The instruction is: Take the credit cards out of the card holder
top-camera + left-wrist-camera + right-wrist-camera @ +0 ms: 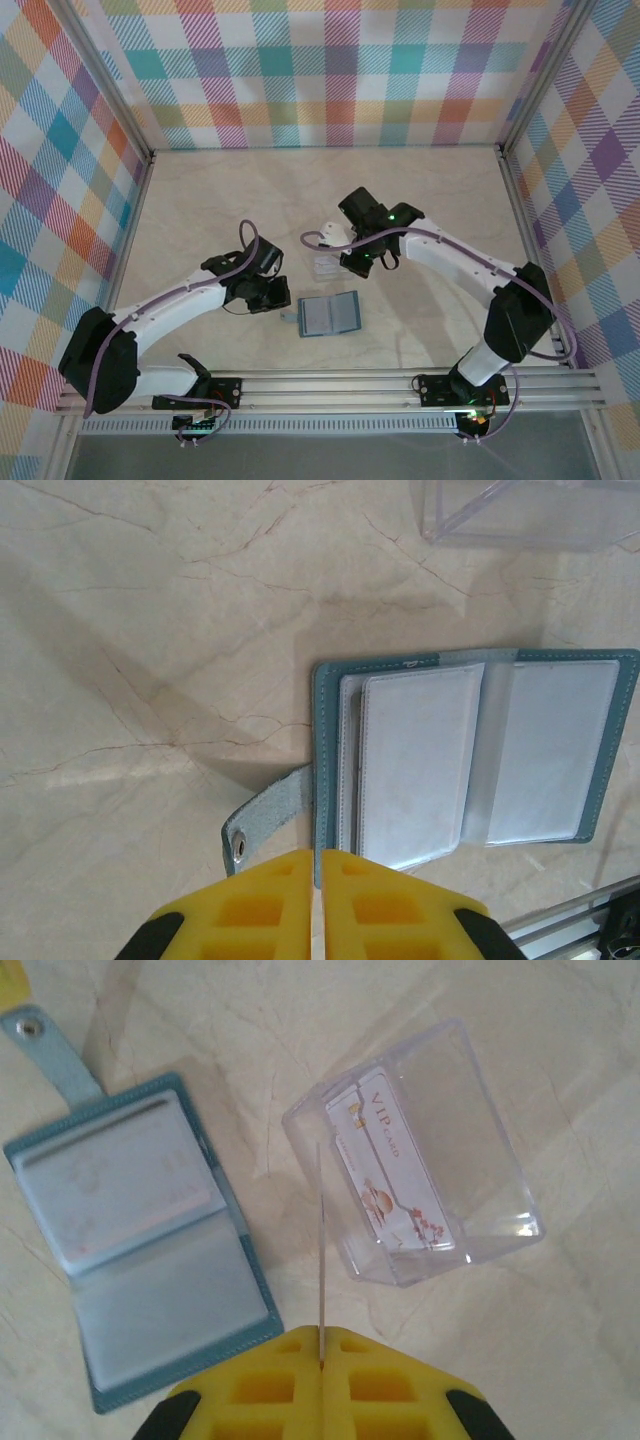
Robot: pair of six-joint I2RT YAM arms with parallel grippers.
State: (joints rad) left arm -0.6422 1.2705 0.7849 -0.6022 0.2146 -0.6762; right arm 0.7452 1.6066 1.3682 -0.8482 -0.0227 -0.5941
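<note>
Right gripper [322,1360] clamping card [321,1250] edge-on over clear box [480,1150], risking clipping wall, dropping outside. Left gripper [318,858] hovering slightly open beside card holder [627,750].

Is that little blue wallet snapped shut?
No, the card holder lies opened flat on the marble table, its inner pockets showing and its snap strap loose to one side.

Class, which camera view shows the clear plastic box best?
Right wrist: the clear plastic box sits whole and close, a VIP card readable inside. Left wrist catches one corner; top external shows it tiny.
</note>
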